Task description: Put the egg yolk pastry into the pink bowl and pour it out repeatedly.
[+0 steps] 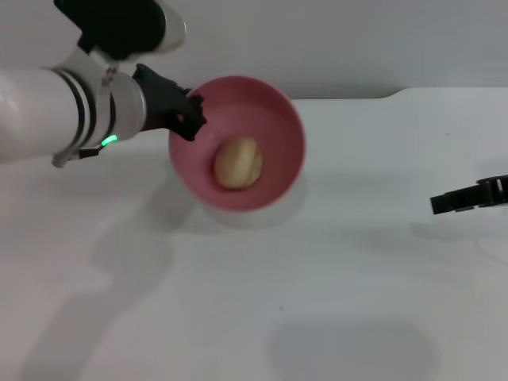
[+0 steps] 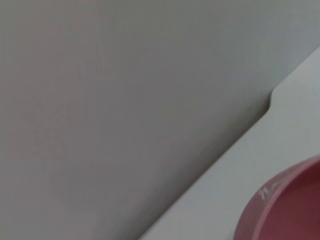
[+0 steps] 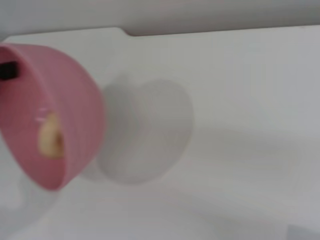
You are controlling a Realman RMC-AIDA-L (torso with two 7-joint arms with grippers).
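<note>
Reaching in at a downward slant, left claw (image 1: 189,113) grips tilted pink bowl (image 1: 278,111) rim

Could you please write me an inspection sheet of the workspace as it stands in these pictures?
Surface: white table, bare apart from shadows.
Job's things: pink bowl lifted and tilted, its opening facing the head camera; egg yolk pastry lies inside, against the lower wall.
Clutter: nothing seen.
Hands: left hand grips the bowl's rim on the robot's left side; right hand moves empty at the table's right edge, away from the bowl.
Cables: nothing seen.
Surroundings: plain grey wall behind the table; the table's far edge has a small step.
</note>
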